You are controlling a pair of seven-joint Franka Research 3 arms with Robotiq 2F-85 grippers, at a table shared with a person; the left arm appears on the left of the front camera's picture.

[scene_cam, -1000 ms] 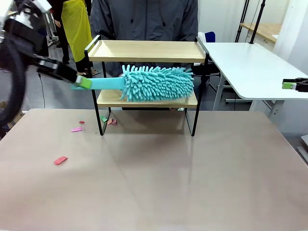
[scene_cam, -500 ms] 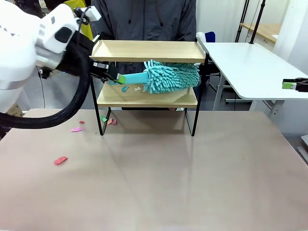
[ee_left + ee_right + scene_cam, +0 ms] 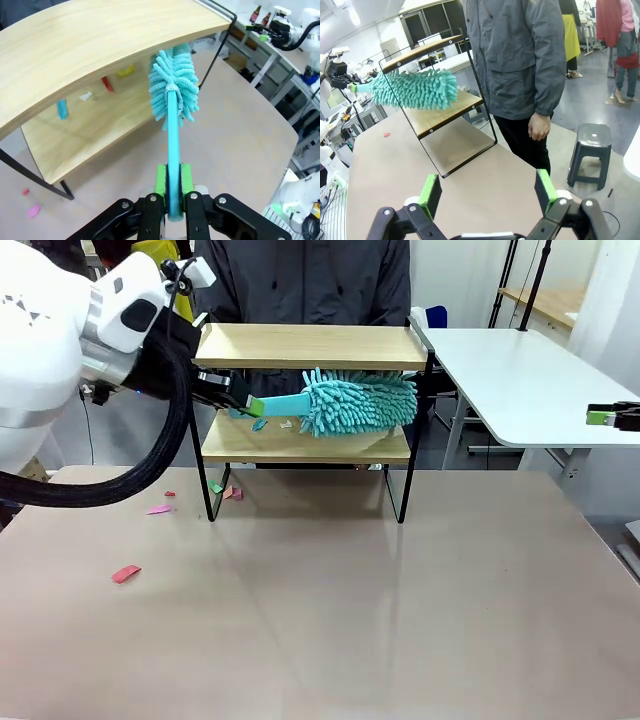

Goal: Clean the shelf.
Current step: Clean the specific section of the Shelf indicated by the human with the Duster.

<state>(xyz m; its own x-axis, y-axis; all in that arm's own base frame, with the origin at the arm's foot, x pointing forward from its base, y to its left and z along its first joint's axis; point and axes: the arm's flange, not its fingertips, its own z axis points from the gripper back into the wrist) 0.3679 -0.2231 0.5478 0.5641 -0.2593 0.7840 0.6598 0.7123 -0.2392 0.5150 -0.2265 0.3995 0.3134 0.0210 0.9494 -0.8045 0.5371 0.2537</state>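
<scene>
Front view showed the broad beige worktop [image 3: 330,620] spread below both end effectors. A person in a grey zipped jacket [image 3: 300,280] stood beyond the left end effector [image 3: 250,406], behind the two-tier shelf of light wooden boards in a thin black metal frame [image 3: 310,345].

The shelf stood on the far part of the worktop. The left end effector sat at its left end, level with the gap between the two boards. The right end effector [image 3: 605,418] hung well apart from the shelf, off to its right, beside a white side table [image 3: 520,370].

The left end effector was clamped on the flat teal handle of a fluffy teal microfibre duster [image 3: 360,405]. In the left wrist view its green pads [image 3: 160,179] pressed against both sides of the handle. The duster ran straight ahead of that end effector into the gap, with its head under the upper board and over the lower one. Whether the fibres touched either board could not be told.

In the right wrist view the right end effector's jaws were spread wide with nothing between them. The shelf lay ahead to its left and a dark plastic stool [image 3: 592,145] ahead to its right.

Small coloured paper scraps [image 3: 106,83] lay on the lower board just ahead of the left end effector. Pink and red scraps [image 3: 126,573] lay on the worktop below it.
</scene>
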